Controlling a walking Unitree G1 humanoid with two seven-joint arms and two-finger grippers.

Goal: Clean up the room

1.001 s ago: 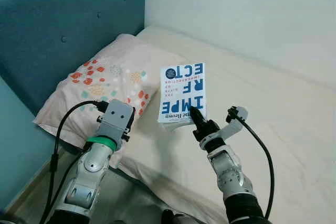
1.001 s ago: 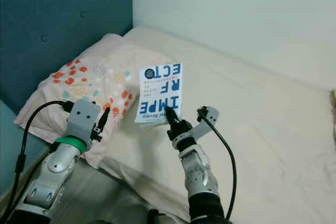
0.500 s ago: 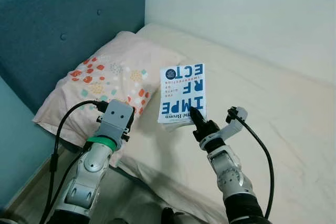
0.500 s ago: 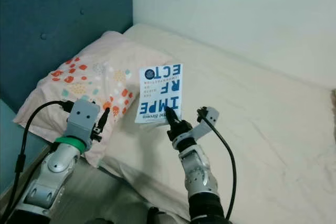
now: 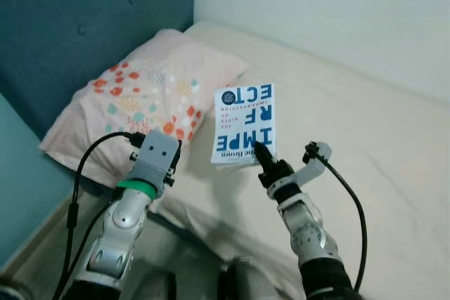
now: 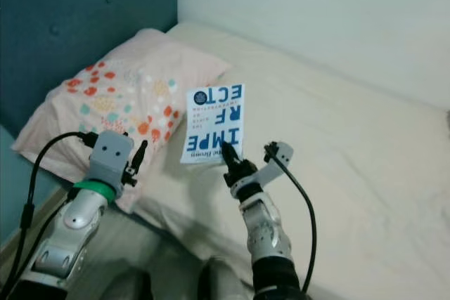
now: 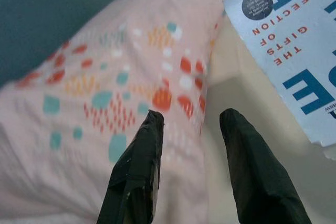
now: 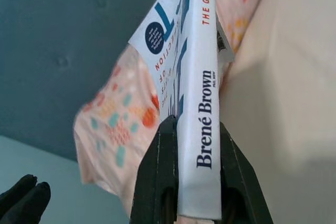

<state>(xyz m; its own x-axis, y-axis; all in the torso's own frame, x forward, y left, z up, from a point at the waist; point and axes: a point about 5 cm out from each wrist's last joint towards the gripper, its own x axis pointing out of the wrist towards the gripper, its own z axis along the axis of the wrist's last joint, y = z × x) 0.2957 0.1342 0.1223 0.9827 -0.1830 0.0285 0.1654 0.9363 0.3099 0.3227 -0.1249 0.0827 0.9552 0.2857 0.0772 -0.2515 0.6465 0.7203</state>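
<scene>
Above the bed (image 5: 365, 124), the right gripper (image 5: 261, 154) pinches the book (image 5: 245, 124) by its lower edge.

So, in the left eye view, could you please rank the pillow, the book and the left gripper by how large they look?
1. pillow, clearly largest.
2. book, held up in the right gripper, nearer the camera, so its look may flatter it.
3. left gripper, smallest.

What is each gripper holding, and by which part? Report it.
The right gripper grips the book by its spine end, jaws on both covers. The left gripper is open, holding nothing, over the pillow.
</scene>
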